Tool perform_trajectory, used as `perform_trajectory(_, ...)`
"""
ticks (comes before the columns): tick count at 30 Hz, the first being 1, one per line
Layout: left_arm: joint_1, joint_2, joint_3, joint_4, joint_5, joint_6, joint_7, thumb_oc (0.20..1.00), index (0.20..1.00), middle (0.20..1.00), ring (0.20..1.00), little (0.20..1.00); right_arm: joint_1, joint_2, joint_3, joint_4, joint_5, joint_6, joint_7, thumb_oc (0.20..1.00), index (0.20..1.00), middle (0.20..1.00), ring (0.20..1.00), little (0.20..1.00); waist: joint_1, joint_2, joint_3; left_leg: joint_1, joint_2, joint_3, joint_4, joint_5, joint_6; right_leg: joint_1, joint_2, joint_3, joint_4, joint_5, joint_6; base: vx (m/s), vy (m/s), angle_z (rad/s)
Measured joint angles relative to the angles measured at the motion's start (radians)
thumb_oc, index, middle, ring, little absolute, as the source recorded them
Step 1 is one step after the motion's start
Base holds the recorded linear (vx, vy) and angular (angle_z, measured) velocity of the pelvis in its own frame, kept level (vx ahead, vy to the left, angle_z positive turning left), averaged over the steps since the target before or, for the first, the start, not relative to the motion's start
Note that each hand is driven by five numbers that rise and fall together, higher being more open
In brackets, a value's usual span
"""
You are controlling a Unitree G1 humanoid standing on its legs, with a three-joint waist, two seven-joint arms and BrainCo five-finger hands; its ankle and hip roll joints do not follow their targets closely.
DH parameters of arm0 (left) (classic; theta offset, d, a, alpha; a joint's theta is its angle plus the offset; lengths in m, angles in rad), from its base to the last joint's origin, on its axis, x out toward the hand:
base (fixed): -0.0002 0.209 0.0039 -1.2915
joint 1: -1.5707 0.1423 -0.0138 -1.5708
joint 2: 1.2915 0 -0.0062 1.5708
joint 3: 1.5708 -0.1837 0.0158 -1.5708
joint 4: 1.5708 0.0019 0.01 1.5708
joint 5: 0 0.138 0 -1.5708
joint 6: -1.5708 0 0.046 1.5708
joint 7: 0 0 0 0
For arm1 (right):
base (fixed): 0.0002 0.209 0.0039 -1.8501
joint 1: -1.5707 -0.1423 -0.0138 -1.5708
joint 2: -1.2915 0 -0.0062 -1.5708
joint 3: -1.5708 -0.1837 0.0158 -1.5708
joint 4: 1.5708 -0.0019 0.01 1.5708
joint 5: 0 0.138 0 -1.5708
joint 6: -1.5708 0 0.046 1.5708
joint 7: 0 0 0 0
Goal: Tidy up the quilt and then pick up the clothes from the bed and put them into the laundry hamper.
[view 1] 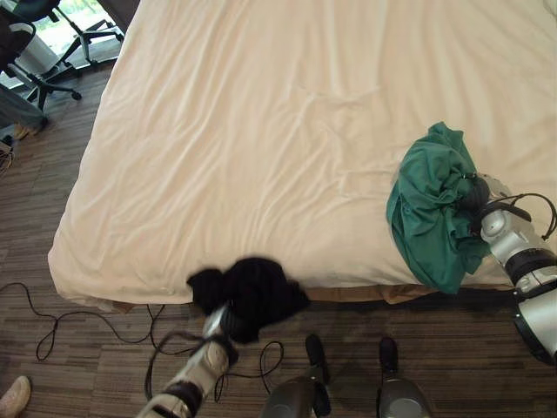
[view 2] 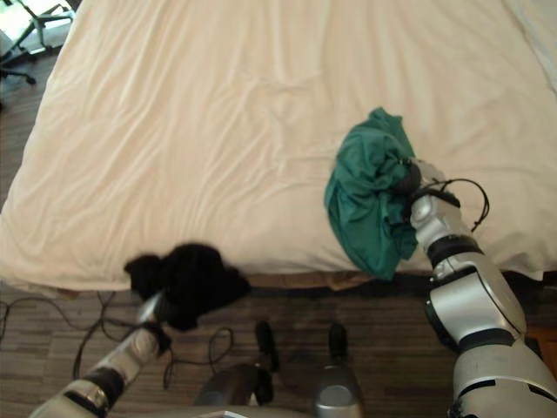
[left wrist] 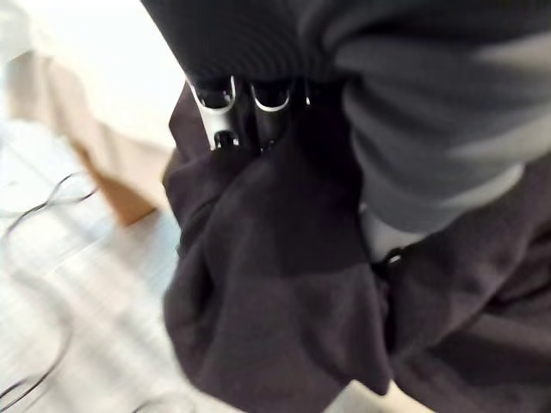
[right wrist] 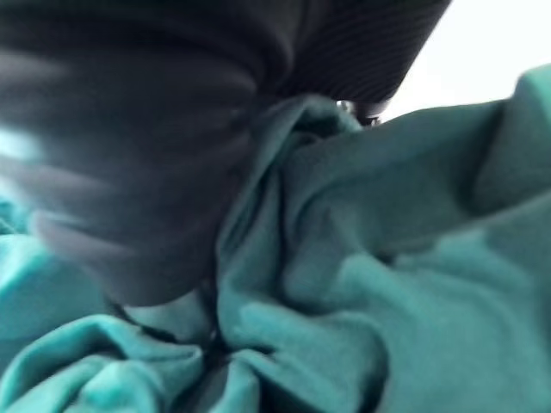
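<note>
the right hand's dark ribbed cover sits up close, pressed into a bunched green garment. the cloth folds in deep creases around and beneath the cover, hiding the fingers. a pale patch of quilt shows past the cloth in one corner.

Cream quilt lies smooth; crumpled green garment near its edge, bunched black garment beyond it.

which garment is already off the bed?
The black garment, bunched in the left hand, hangs past the bed's near edge over the floor. The green garment, at the right hand, lies on the quilt.
</note>
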Motion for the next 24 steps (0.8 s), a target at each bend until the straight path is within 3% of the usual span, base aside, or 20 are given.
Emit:
perform_trajectory(3,0.069,-0.019,-0.025,0.004,0.014,0.023,-0.023,0.2,0.2,0.2,0.2,0.2,0.131,0.014,-0.134,-0.065,0.045,-0.006,0.002,0.2,0.2,0.2,0.2,0.2,0.003,-0.013,-0.003,0.008,0.0,-0.003,0.0,-0.002,-0.002,0.02,0.001,-0.017,0.0,-0.002,-0.005,0.06,0.045,0.25)
perform_trajectory(5,0.096,-0.017,-0.022,0.006,0.021,0.038,-0.025,0.2,0.2,0.2,0.2,0.2,0.253,0.049,-0.201,-0.128,0.092,-0.022,0.0,0.2,0.2,0.2,0.2,0.2,0.0,-0.029,-0.009,0.021,0.006,0.004,0.0,-0.032,-0.014,0.031,0.007,-0.015,0.0,-0.006,-0.008,0.06,0.066,0.05)
perform_trajectory(9,0.136,-0.013,0.025,-0.005,0.045,0.057,-0.04,0.2,0.2,0.2,0.2,0.2,0.51,0.108,-0.323,-0.314,0.175,-0.053,0.027,0.2,0.2,0.2,0.2,0.2,-0.004,-0.081,-0.037,0.035,0.006,0.03,-0.007,-0.048,-0.009,0.034,0.003,0.01,0.0,-0.006,-0.01,0.04,0.09,-0.19)
perform_trajectory(12,0.173,-0.014,0.07,-0.022,0.051,0.064,-0.051,0.2,0.2,0.2,0.2,0.2,0.748,0.228,-0.422,-0.401,0.252,-0.059,0.068,0.2,0.2,0.2,0.2,0.2,-0.052,-0.125,-0.059,0.069,-0.003,0.057,-0.007,-0.062,0.005,0.055,-0.006,0.023,0.0,-0.006,-0.009,0.08,0.221,-0.23)
perform_trajectory(14,0.189,-0.015,0.088,-0.027,0.051,0.065,-0.058,0.2,0.2,0.2,0.2,0.2,0.907,0.312,-0.405,-0.379,0.318,-0.041,0.118,0.2,0.2,0.2,0.2,0.2,-0.062,-0.15,-0.074,0.104,-0.008,0.09,-0.007,-0.074,0.018,0.07,-0.014,0.068,0.0,-0.007,-0.006,0.02,0.174,-0.52)
perform_trajectory(17,0.166,-0.015,0.11,-0.048,0.05,0.064,-0.062,0.2,0.2,0.2,0.2,0.2,1.027,0.362,-0.369,-0.311,0.325,0.001,0.136,0.2,0.2,0.2,0.2,0.2,-0.113,-0.162,-0.074,0.114,-0.018,0.109,-0.007,-0.078,0.028,0.072,-0.026,0.076,0.007,-0.003,0.003,-0.03,0.118,-0.17)
perform_trajectory(20,0.128,-0.013,0.124,-0.065,0.045,0.064,-0.058,0.2,0.2,0.2,0.2,0.2,1.043,0.378,-0.319,-0.279,0.321,0.015,0.137,0.2,0.2,0.2,0.2,0.2,-0.11,-0.177,-0.074,0.127,-0.021,0.114,-0.007,-0.099,0.032,0.065,-0.029,0.098,0.041,-0.009,0.017,-0.07,0.083,-0.17)
perform_trajectory(22,0.094,-0.013,0.131,-0.066,0.033,0.062,-0.051,0.2,0.2,0.2,0.2,0.2,0.999,0.395,-0.265,-0.226,0.314,0.016,0.135,0.2,0.2,0.2,0.2,0.2,-0.104,-0.192,-0.074,0.134,-0.015,0.096,-0.007,-0.094,0.036,0.021,-0.025,0.105,0.165,-0.053,0.04,-0.04,0.009,0.17)
perform_trajectory(24,0.071,-0.016,0.13,-0.06,0.0,0.062,-0.051,0.2,0.2,0.2,0.2,0.2,0.949,0.406,-0.226,-0.158,0.303,0.016,0.132,0.2,0.2,0.2,0.2,0.2,-0.101,-0.209,-0.077,0.133,-0.019,0.048,-0.007,-0.08,0.047,-0.013,-0.017,0.159,0.235,-0.11,0.044,0.0,-0.043,0.47)
